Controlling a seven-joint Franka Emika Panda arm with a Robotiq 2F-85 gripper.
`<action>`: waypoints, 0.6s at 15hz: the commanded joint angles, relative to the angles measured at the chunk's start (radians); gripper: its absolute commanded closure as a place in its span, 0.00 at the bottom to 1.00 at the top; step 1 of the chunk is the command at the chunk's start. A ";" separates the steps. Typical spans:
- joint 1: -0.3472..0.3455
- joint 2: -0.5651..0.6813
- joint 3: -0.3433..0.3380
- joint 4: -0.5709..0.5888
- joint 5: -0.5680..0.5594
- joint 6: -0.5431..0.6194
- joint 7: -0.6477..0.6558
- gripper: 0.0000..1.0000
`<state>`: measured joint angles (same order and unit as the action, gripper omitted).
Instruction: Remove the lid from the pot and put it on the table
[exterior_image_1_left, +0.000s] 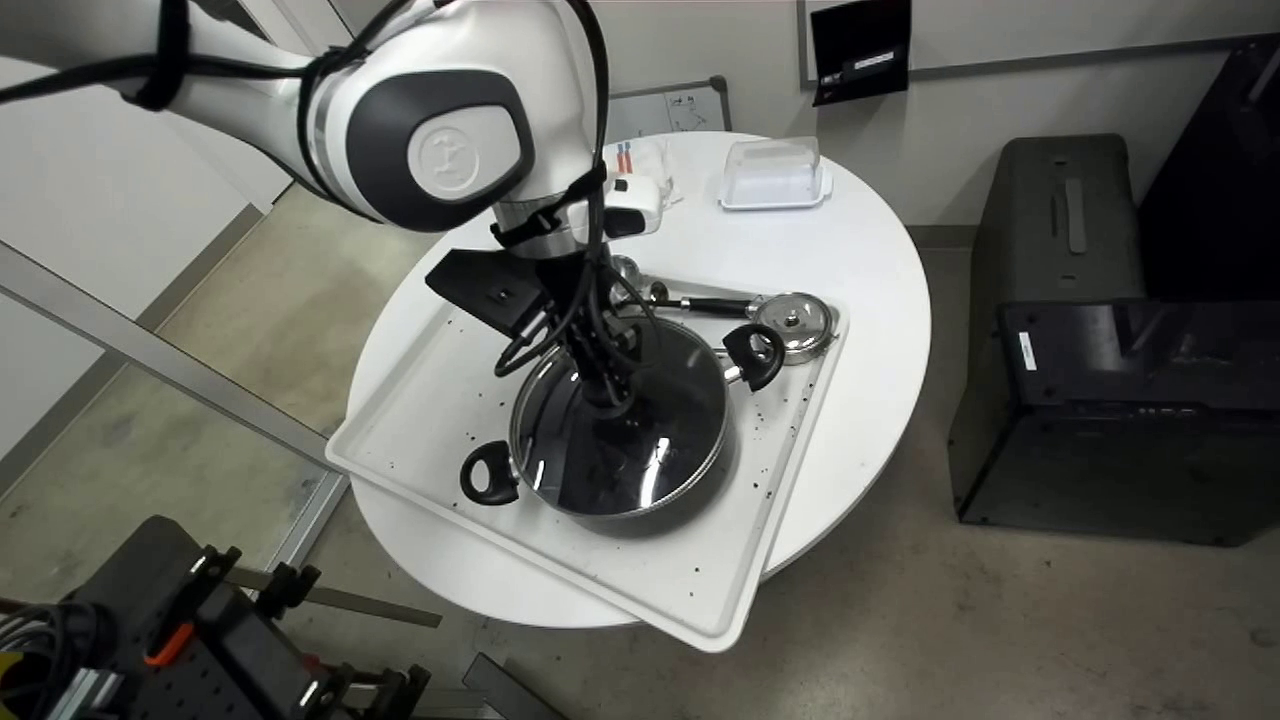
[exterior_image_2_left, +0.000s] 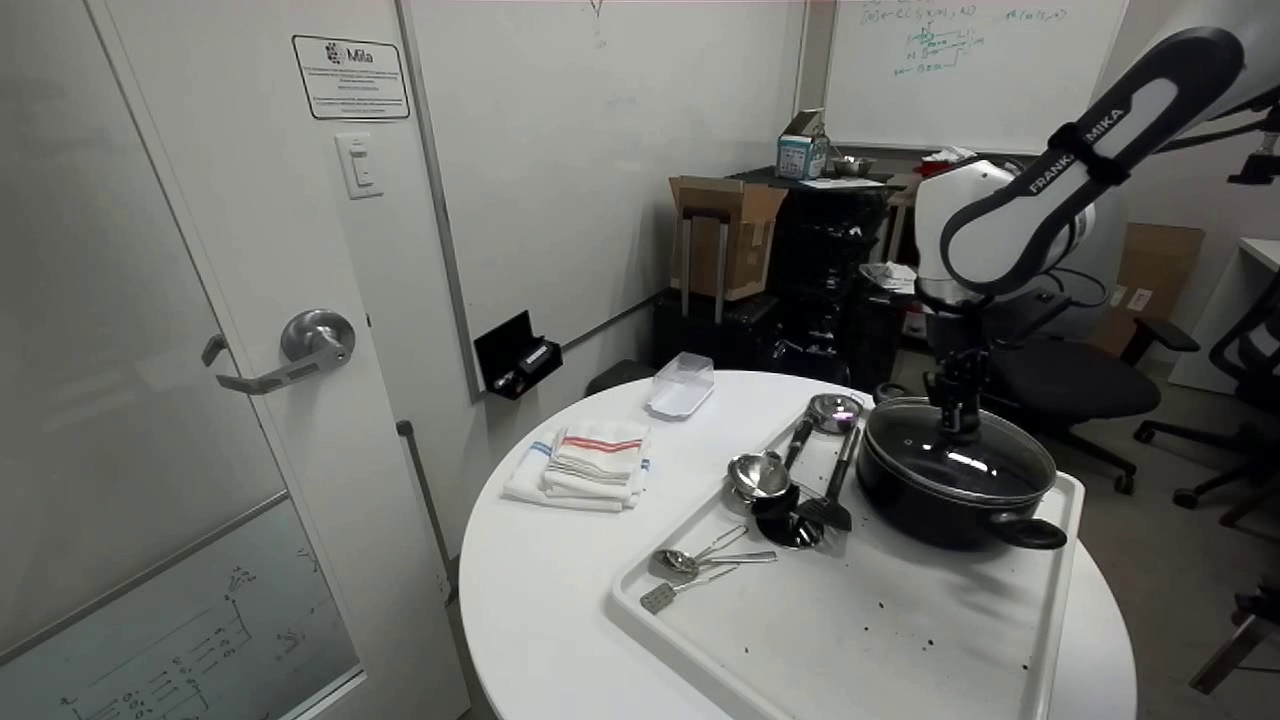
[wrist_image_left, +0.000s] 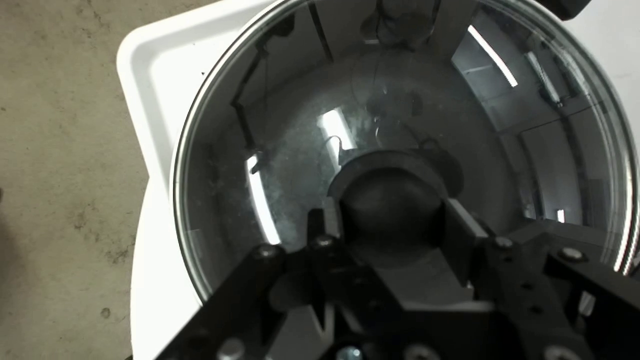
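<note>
Wrist view: end effector clasps lid knob; in both exterior views: utensils.

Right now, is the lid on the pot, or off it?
On: in both exterior views the lid covers the pot, with no gap visible between them.

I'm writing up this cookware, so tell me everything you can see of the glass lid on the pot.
The lid is a round, domed disc of what looks like clear glass, with a thin metal rim and a dark, round central knob. Bright reflections streak the glass. It rests roughly level on the black pot. The end effector has fingers on either side of the knob, gripping it.
</note>
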<state>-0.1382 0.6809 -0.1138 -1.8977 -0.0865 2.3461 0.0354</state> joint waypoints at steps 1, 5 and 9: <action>0.013 -0.136 -0.001 -0.101 0.000 -0.013 -0.024 0.75; 0.042 -0.238 -0.002 -0.166 -0.017 -0.031 -0.008 0.75; 0.089 -0.306 0.005 -0.214 -0.060 -0.053 0.005 0.75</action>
<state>-0.0858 0.4594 -0.1100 -2.0502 -0.1044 2.3231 0.0343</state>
